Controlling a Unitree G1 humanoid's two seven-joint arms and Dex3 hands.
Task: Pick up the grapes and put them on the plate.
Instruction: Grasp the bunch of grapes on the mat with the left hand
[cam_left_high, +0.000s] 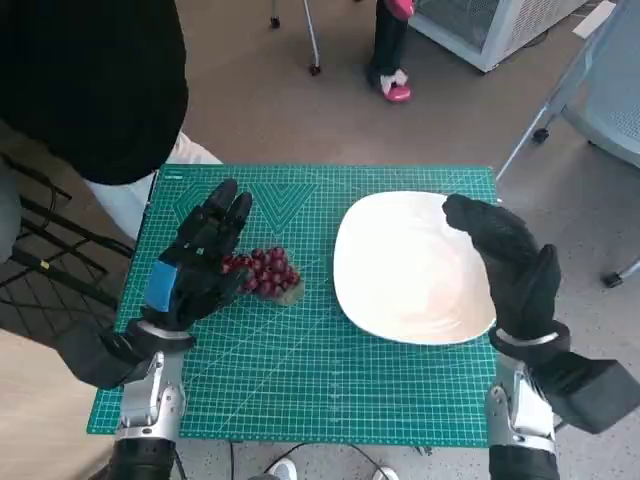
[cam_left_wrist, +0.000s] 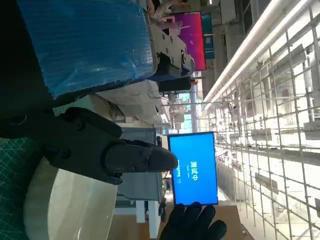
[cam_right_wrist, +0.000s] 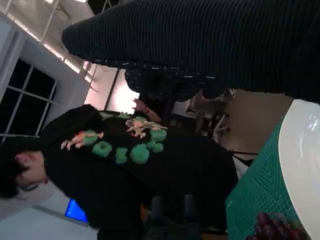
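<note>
A bunch of dark red grapes (cam_left_high: 266, 272) lies on the green cutting mat (cam_left_high: 300, 370), just left of the white plate (cam_left_high: 400, 300). My left hand (cam_left_high: 200, 262) hovers beside the grapes on their left, fingers stretched out and apart and holding nothing; it is raised clear of them. My right hand (cam_left_high: 510, 262) hovers over the plate's right rim, fingers extended and empty. In the left wrist view the blue-taped back (cam_left_wrist: 85, 45) and a black finger (cam_left_wrist: 115, 152) show above the plate (cam_left_wrist: 65, 210). The right wrist view shows the grapes (cam_right_wrist: 272, 227) beside the plate (cam_right_wrist: 300, 160).
A person in a black top (cam_left_high: 90, 80) stands close at the mat's far left corner, also seen as a person (cam_right_wrist: 130, 165) in the right wrist view. Another person's feet in pink shoes (cam_left_high: 396, 86), chair legs (cam_left_high: 312, 40) and a white cabinet (cam_left_high: 490, 25) lie beyond the table.
</note>
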